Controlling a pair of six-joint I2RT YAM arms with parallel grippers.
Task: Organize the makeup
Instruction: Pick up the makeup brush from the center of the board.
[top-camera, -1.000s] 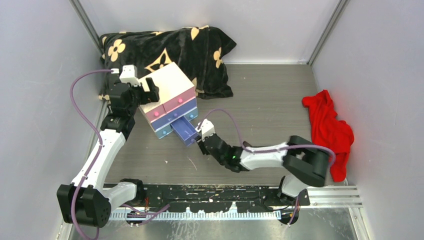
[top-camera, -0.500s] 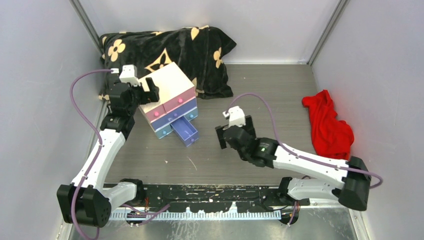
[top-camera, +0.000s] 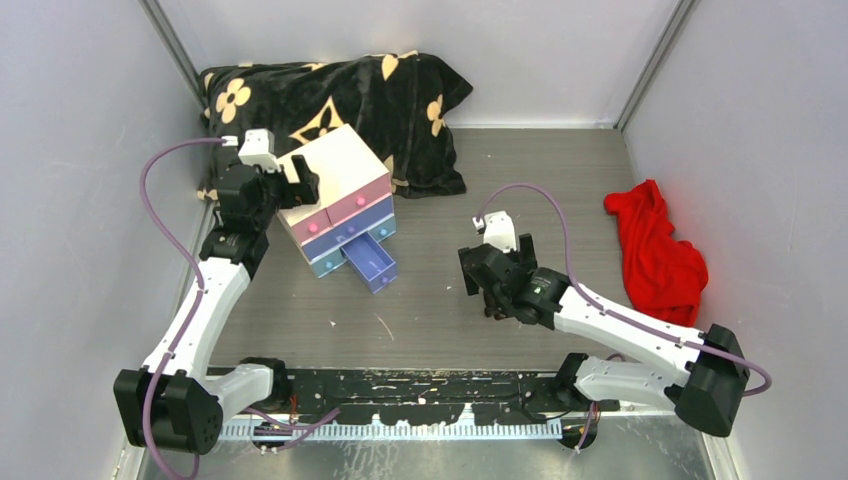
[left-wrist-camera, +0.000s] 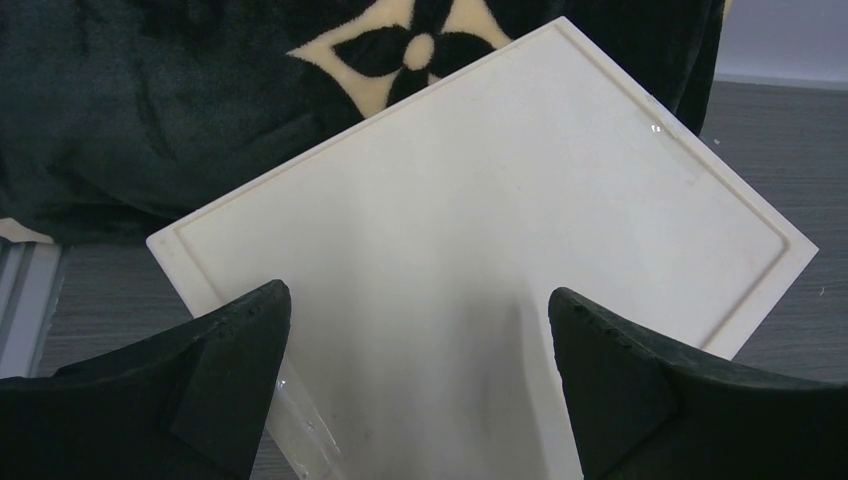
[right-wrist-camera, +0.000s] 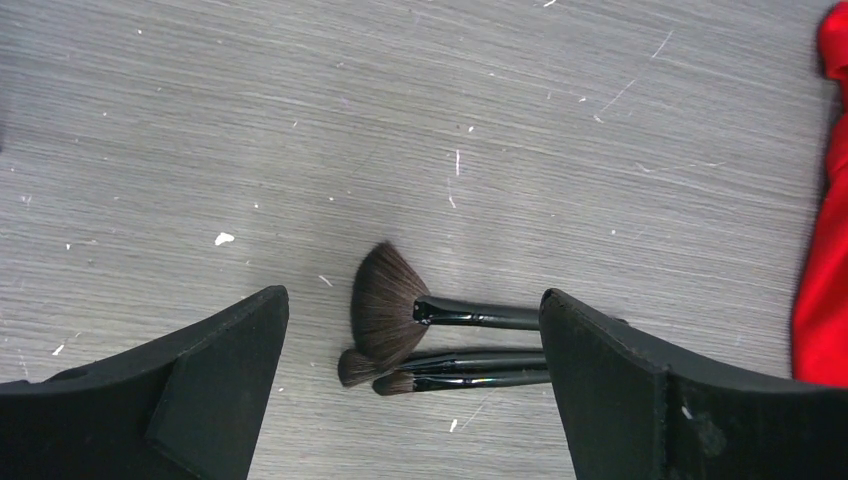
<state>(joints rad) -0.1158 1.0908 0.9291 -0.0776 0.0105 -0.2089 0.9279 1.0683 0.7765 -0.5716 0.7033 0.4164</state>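
Three black-handled makeup brushes lie side by side on the grey table: a fan brush (right-wrist-camera: 388, 303) and two slimmer brushes (right-wrist-camera: 470, 368) just below it. My right gripper (right-wrist-camera: 412, 310) hangs open over them, its fingers either side of the bristle ends and nothing held. In the top view the right gripper (top-camera: 497, 272) is right of centre and hides the brushes. My left gripper (top-camera: 296, 182) is open at the back-left corner of the white drawer chest (top-camera: 335, 190). The chest's top (left-wrist-camera: 480, 220) lies between the left gripper's (left-wrist-camera: 417, 295) fingers. No other makeup shows.
One blue drawer (top-camera: 368, 262) of the chest stands pulled out toward the front. A black flowered blanket (top-camera: 330, 95) lies behind the chest. A red cloth (top-camera: 655, 255) is crumpled at the right, and its edge (right-wrist-camera: 825, 250) lies close to the brush handles.
My right arm has swung away from the open drawer to the right, and its jaws have opened wide. The left arm and the chest have not moved.
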